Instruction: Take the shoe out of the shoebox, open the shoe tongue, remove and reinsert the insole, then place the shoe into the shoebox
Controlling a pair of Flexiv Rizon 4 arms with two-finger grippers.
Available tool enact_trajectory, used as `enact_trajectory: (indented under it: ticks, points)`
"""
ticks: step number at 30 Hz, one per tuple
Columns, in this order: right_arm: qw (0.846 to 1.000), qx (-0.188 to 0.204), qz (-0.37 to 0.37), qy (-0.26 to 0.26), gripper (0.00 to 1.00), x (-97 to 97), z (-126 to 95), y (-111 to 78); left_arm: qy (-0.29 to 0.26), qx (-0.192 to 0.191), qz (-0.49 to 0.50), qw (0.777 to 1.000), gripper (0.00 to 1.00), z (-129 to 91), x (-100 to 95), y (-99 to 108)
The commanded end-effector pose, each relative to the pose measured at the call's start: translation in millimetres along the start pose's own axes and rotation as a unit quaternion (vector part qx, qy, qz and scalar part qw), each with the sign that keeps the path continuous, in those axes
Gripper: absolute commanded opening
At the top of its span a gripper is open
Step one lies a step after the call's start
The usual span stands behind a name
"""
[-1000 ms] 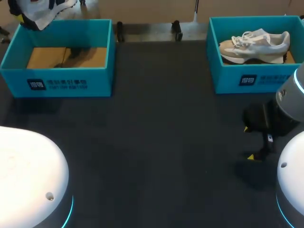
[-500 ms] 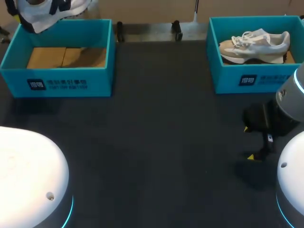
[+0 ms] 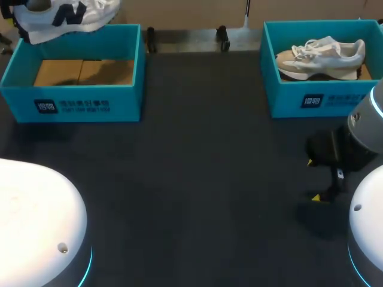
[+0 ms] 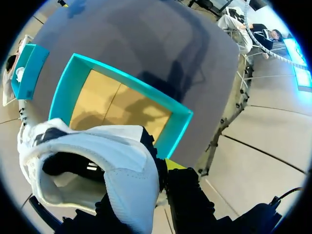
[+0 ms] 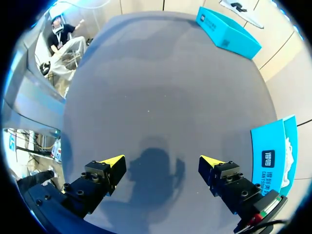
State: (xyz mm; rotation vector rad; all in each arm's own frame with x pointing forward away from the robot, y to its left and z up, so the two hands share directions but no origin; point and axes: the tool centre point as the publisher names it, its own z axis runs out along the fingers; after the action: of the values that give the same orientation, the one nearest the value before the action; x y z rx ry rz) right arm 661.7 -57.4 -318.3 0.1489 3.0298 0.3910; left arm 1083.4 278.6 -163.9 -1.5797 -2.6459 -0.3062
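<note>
Holding the white shoe (image 3: 66, 15) in my left jaws, I have it in the air at about 11 o'clock over the bench (image 3: 197, 173), above the far left corner of the left shoebox (image 3: 78, 106). Seen from my left wrist, these jaws are clamped on the shoe's padded heel collar, with a dark finger on each side. One yellow tip (image 4: 174, 164) shows just beside the white fabric, and the shoe's opening is turned toward the camera. The teal left shoebox sits at 10 o'clock on the bench, below the shoe, and shows its brown cardboard floor (image 3: 78, 72).

The middle of the bench is dark grey surface.

At about 2 o'clock stands the right shoebox (image 3: 311, 100), also teal, with a pale shoe (image 3: 323, 57) lying lengthwise inside it, laces up. My right arm (image 3: 365, 128) comes in at 3 to 4 o'clock near the bench's right edge. Its right jaws stand apart, yellow fingertips (image 5: 113, 161) well separated, with only bench surface and their own shadow between them. The right shoebox's printed wall is just beside one finger.
</note>
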Motion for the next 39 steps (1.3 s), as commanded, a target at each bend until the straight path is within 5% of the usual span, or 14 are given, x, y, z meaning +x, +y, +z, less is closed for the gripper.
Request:
enact_trajectory:
  ticks: [1,20,34,39]
  points:
    - [1.0,0.0,0.0,-0.001,1.0,1.4,-0.3,-0.4,-0.001,-0.003,0.0,1.0,0.0,-2.8,2.5,-2.3]
    - [1.0,0.0,0.0,-0.001,1.0,1.4,-0.3,-0.4,-0.046,-0.005,0.207,0.977,0.0,11.5,6.4,-0.2]
    - [1.0,0.0,0.0,-0.001,1.0,1.4,-0.3,-0.4,-0.049,0.002,0.212,0.976,0.0,12.6,8.2,2.9]
    - [1.0,0.0,0.0,-0.001,1.0,1.4,-0.3,-0.4,-0.069,0.018,0.222,0.973,0.0,29.1,7.0,10.8]
